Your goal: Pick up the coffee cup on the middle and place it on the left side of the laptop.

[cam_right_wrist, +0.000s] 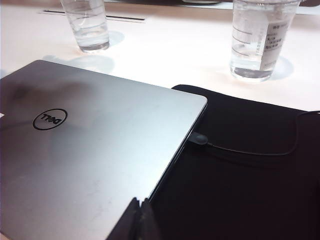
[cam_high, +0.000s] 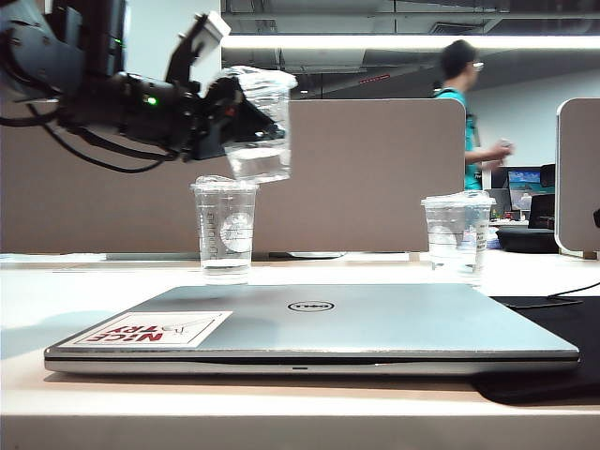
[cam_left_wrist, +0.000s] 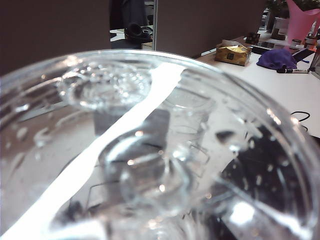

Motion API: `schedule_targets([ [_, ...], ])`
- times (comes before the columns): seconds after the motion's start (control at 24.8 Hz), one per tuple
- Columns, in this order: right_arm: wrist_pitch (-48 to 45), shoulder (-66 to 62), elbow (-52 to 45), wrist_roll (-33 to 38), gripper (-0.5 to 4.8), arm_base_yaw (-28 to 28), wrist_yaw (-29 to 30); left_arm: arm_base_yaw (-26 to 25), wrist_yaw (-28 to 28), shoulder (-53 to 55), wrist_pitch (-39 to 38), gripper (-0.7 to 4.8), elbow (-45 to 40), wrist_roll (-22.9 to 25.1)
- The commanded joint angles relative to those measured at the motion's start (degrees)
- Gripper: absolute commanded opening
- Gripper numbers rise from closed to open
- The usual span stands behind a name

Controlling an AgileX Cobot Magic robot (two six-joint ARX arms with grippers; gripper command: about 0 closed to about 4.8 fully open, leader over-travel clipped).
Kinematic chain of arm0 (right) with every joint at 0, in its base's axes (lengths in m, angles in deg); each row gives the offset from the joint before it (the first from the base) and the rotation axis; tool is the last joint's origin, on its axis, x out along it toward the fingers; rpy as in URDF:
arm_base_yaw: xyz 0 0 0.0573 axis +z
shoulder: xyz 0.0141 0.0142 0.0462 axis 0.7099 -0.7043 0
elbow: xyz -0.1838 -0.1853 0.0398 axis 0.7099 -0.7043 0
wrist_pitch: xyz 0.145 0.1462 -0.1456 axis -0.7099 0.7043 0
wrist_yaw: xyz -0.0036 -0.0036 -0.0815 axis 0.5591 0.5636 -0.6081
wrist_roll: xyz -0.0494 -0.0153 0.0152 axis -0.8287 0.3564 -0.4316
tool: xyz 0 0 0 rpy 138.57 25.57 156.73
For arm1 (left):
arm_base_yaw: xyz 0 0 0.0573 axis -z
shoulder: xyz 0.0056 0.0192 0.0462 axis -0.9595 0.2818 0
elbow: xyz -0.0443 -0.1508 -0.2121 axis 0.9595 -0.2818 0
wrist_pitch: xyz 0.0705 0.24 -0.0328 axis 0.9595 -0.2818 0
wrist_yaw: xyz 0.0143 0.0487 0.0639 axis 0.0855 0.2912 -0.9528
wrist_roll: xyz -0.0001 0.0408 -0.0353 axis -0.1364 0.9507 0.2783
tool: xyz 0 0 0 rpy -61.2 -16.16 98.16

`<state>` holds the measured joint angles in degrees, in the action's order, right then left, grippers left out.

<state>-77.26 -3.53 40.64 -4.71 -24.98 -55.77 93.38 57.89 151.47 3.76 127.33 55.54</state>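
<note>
The left tool [cam_high: 234, 127] hangs high above the left part of the tabletop [cam_high: 94, 309], its black jaws set partway apart and closed on the sides of the coffee cup [cam_high: 258, 122]. The cup is lifted clear of the tabletop and slightly tilted, up above the tall cup [cam_high: 225, 230] with the round white logo. In the left wrist view the coffee cup's clear lid [cam_left_wrist: 150, 150] fills nearly the whole picture, with a bright streak of light across it; the tool's own fingers cannot be made out there.

The tall cup stands upright on the tabletop behind the laptop's back left part, apart from it. The laptop [cam_high: 319, 323] lies shut toward the near edge of the tabletop, oval logo [cam_high: 310, 307] on top and a white sticker [cam_high: 155, 328] with red letters on its near left corner. Its right part lies over a black mat [cam_high: 553, 347] that runs out of view on the right. A black cable [cam_right_wrist: 250, 150] is plugged into the laptop's right side and trails over the mat.

The lined cup [cam_high: 457, 234] stands upright behind the laptop's back right corner, on the bare tabletop just beyond the mat.

The right tool [cam_right_wrist: 139, 220] shows only in its wrist view, above the laptop's edge beside the mat, its dark fingertips pressed together with nothing between them.
</note>
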Motion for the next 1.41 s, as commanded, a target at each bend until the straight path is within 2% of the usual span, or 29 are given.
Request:
schedule_targets([
  [0.04, -0.94, 0.50, -0.22, -0.02, -0.05, 0.04, -0.07, -1.38, 0.33, -1.97, 1.66, 2.91, -1.55, 0.28],
  [0.44, -0.98, 0.81, -0.22, -0.02, -0.05, 0.02, -0.07, -4.15, 0.35, -4.55, 3.87, 2.91, -7.48, -0.11],
  [0.65, -0.94, 0.81, -0.22, -0.02, -0.05, 0.02, -0.07, -7.50, 0.02, -5.16, 6.56, 2.91, -12.07, -0.09],
  [0.89, -0.94, 0.81, -0.22, -0.02, -0.05, 0.02, -0.07, -12.15, -3.72, -5.14, 8.41, 2.91, -15.47, 1.60],
  [1.21, -0.96, 0.81, -0.22, -0.02, -0.05, 0.02, -0.07, -18.16, -3.26, -5.01, 10.82, 2.91, -20.87, 1.33],
  [1.41, -0.96, 0.81, -0.22, -0.02, -0.05, 0.02, -0.07, -18.69, -2.01, -4.76, 11.85, 2.91, -23.63, 1.16],
])
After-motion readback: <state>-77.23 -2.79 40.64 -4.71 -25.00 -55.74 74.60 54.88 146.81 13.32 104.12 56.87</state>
